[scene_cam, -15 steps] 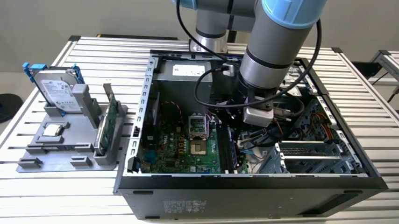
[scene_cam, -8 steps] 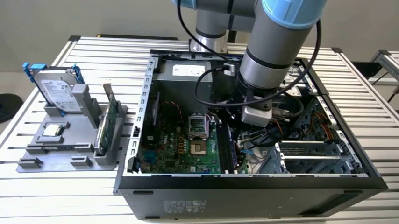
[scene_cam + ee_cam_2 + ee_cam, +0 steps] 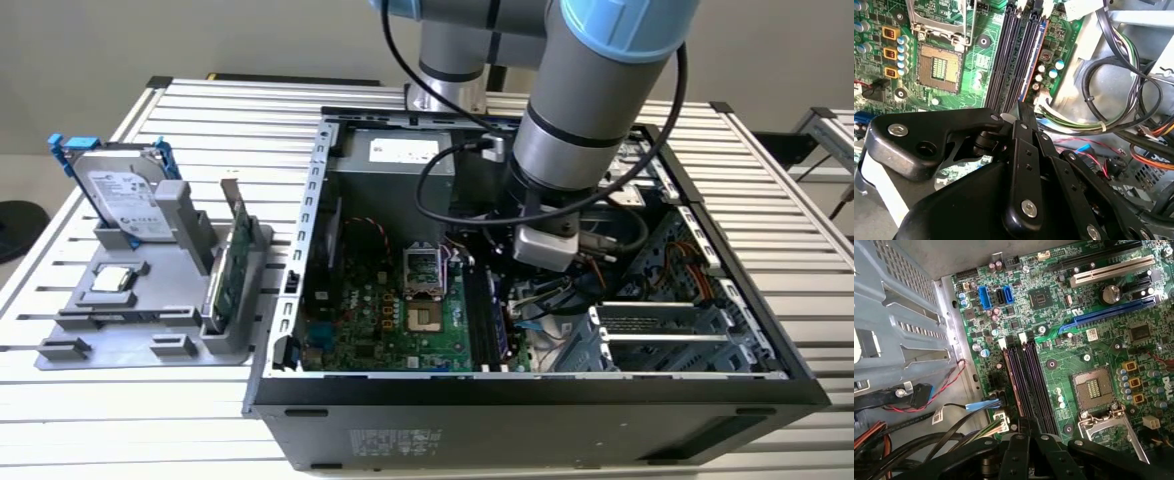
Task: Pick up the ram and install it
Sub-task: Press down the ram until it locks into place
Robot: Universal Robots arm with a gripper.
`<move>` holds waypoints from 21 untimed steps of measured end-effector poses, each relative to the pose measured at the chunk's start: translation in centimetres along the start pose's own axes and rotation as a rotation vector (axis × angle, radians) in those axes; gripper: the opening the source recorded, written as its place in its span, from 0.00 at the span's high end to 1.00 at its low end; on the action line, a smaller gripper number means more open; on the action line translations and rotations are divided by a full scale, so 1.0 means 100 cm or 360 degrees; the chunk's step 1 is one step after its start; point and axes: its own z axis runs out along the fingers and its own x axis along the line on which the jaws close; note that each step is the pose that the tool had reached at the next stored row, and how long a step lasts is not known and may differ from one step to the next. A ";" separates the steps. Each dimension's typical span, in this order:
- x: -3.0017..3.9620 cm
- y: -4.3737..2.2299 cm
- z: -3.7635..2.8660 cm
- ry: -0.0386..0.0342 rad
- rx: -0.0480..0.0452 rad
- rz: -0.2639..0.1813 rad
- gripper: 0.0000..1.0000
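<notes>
- Exterior view, left of the frame: the grey holder on the slatted surface carries the silver hard drive and the green card. I see no blue stick there.
- Centre of the frame: the open computer case, with the green motherboard and its bare processor socket.
- Just right of the socket: the ram seems to stand on edge in the memory slot nearest the drive cage. Its long axis runs from upper to lower frame, parallel to the empty black slots beside it.
- Second wrist view, centre to upper right: the ram shows as a thin blue line slanting up the frame from my pincer. The fingers are together with nothing between them, the tips at the near end of the slots.
- First wrist view, left of the black slots: a thin brownish edge that I take for the ram runs up the frame from my pincer.
- My judgement: picking up is done and I am at the seating step. I cannot tell whether the slot latches have closed, nor whether my tips touch the stick. Finishing calls for pressure straight down along the top edge, without tilting it sideways.
</notes>
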 end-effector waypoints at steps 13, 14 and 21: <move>0.0000 0.0000 0.0001 -0.0007 0.0010 0.0163 1.00; 0.0000 0.0000 0.0001 -0.0007 0.0011 0.0174 1.00; 0.0000 0.0000 0.0001 -0.0011 0.0015 0.0265 1.00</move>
